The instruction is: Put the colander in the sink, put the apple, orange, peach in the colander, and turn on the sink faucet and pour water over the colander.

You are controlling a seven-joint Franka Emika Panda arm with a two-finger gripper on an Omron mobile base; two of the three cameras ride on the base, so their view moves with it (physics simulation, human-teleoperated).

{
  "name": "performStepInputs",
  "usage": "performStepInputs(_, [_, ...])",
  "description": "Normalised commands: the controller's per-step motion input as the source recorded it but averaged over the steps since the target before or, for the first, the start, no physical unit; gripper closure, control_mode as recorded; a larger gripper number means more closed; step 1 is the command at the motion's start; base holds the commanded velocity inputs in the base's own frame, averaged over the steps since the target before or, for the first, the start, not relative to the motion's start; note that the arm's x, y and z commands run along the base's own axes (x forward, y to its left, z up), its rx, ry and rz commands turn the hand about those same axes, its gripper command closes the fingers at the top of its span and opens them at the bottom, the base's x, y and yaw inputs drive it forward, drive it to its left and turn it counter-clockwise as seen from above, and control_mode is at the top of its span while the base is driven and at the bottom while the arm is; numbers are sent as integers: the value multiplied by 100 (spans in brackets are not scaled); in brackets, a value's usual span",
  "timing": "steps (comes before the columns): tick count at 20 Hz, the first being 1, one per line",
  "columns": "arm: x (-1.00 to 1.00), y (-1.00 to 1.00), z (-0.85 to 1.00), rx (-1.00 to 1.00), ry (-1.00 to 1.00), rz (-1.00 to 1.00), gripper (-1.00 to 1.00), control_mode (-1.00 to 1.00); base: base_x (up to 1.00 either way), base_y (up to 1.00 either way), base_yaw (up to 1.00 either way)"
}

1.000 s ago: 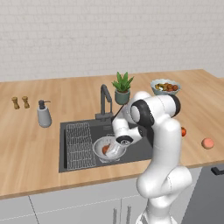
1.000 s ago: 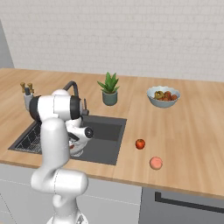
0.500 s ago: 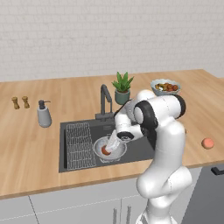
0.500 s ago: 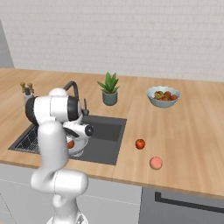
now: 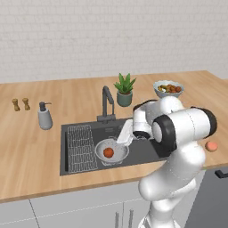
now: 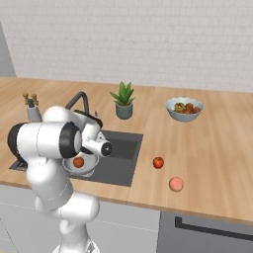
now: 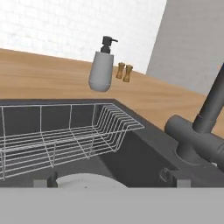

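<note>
- Gripper (image 5: pixel 120 141): hangs over the dark grey rectangular sink basin (image 5: pixel 143 155), angled down. In the hand view the two dark fingertips (image 7: pixel 176 179) stand wide apart with nothing between them.
- Round silvery-white perforated colander (image 5: pixel 116 158): sits on the sink floor, directly below and just ahead of the gripper. Its pale rim (image 7: pixel 89 180) shows between the fingertips in the hand view.
- Dull orange-brown ball, the orange (image 5: pixel 108 152): lies inside the colander, just under the gripper and apart from it.
- Small bright red apple (image 6: pixel 158 162) and pale pink-salmon peach (image 6: pixel 176 184): both on the wooden counter (image 6: pixel 212 148), well to the gripper's right, outside the sink.
- Dark angular faucet (image 5: pixel 107 104): behind the sink, close beyond the gripper.
- Wire grid rack (image 5: pixel 81 148): along the sink's left side, beyond the colander from the gripper.
- Grey soap dispenser bottle (image 7: pixel 101 70) and two small brown shakers (image 7: pixel 124 72): on the counter, farther left. The bottle's face looks plain, though any marking would be too small to read.
- Potted green plant (image 5: pixel 124 90) and blue-grey bowl of mixed food (image 5: pixel 168 88): behind and to the gripper's right.
</note>
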Motion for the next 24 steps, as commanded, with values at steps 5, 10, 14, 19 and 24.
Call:
performStepInputs(5, [-18, -79, 95, -2, -2, -7, -100, -100, 0, 0, 0])
performStepInputs(10, [-29, -96, 94, -16, 7, -15, -100, -100, 0, 0, 0])
performStepInputs(14, [-45, -100, 71, -24, 6, -17, -100, -100, 0, 0, 0])
performStepInputs(19, [-70, -100, 29, -19, -1, -31, -100, -100, 0, 0, 0])
performStepInputs(24, [-36, -95, 26, -18, 15, -41, -100, -100, 0, 0, 0])
